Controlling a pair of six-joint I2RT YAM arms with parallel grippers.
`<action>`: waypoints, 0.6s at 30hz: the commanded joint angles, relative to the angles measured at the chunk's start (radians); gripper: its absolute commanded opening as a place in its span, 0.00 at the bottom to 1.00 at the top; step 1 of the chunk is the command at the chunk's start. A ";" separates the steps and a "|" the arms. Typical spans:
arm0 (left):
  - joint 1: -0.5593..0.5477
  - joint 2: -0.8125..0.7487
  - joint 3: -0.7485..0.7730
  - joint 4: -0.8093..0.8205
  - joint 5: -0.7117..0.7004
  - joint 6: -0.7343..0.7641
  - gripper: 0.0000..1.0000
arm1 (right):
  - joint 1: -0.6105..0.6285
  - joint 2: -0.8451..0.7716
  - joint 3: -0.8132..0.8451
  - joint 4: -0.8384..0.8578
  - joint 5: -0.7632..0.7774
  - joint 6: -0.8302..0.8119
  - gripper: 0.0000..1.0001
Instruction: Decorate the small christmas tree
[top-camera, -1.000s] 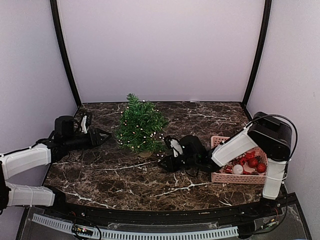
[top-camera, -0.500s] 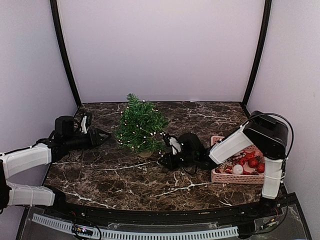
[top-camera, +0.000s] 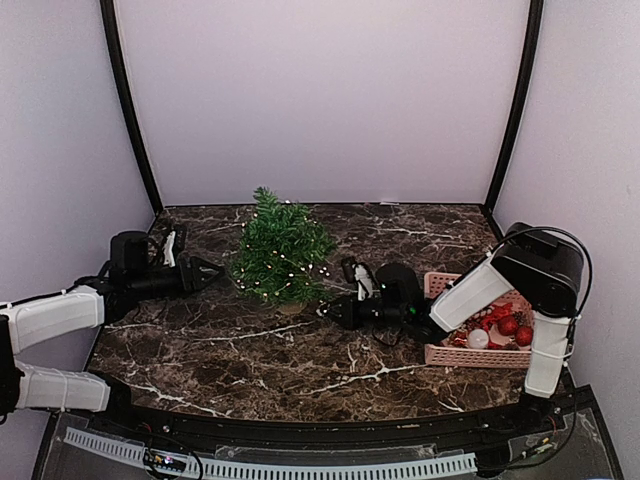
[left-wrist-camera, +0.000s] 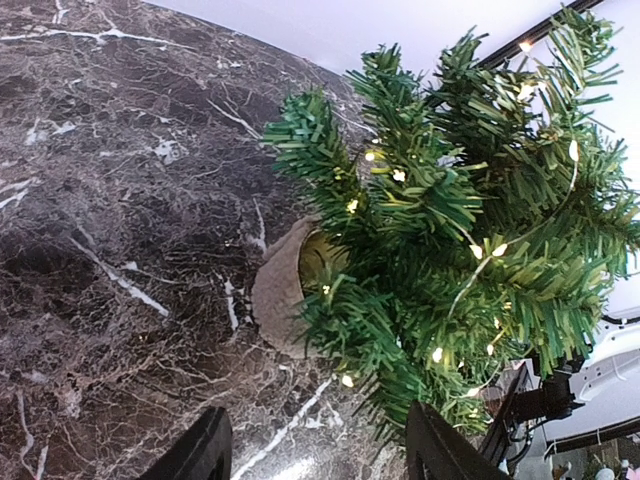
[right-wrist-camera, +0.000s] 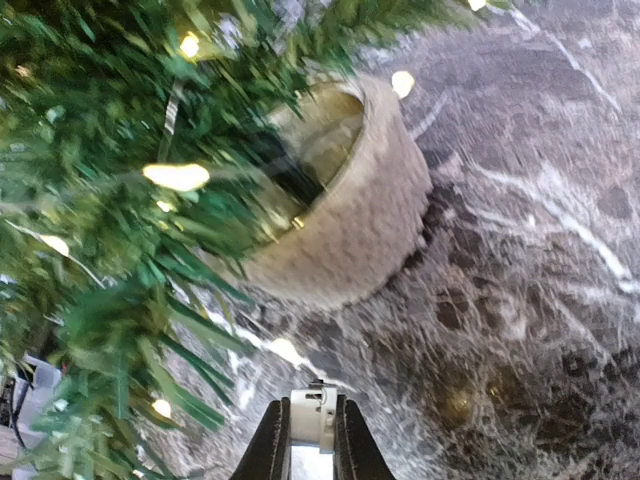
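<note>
The small christmas tree (top-camera: 280, 255) stands on the marble table, dark green, with a lit string of warm lights and a tan pot (top-camera: 291, 305). My left gripper (top-camera: 210, 272) hovers just left of the tree, open and empty. In the left wrist view the tree (left-wrist-camera: 470, 230) and its pot (left-wrist-camera: 280, 290) fill the frame beyond the open left gripper (left-wrist-camera: 315, 455). My right gripper (top-camera: 328, 312) lies low to the right of the pot. In the right wrist view the right gripper (right-wrist-camera: 312, 445) is shut on a small white plastic piece (right-wrist-camera: 314, 415), a little short of the pot (right-wrist-camera: 350, 220).
A pink basket (top-camera: 440, 352) with red and white baubles sits at the right, beside the right arm. Black frame posts and pale walls close in the table at the back and sides.
The right gripper has closed on the small white piece and its wrist has drawn back a little to the right. The left arm has hardly moved.
</note>
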 joint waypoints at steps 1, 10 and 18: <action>0.005 -0.002 0.007 0.049 0.097 0.016 0.61 | -0.007 -0.003 0.002 0.176 -0.003 0.066 0.10; 0.005 -0.017 0.008 0.026 0.118 0.041 0.61 | -0.007 0.011 0.034 0.226 0.039 0.084 0.10; 0.005 0.011 0.016 0.045 0.190 0.055 0.66 | -0.007 0.046 0.082 0.248 0.056 0.083 0.10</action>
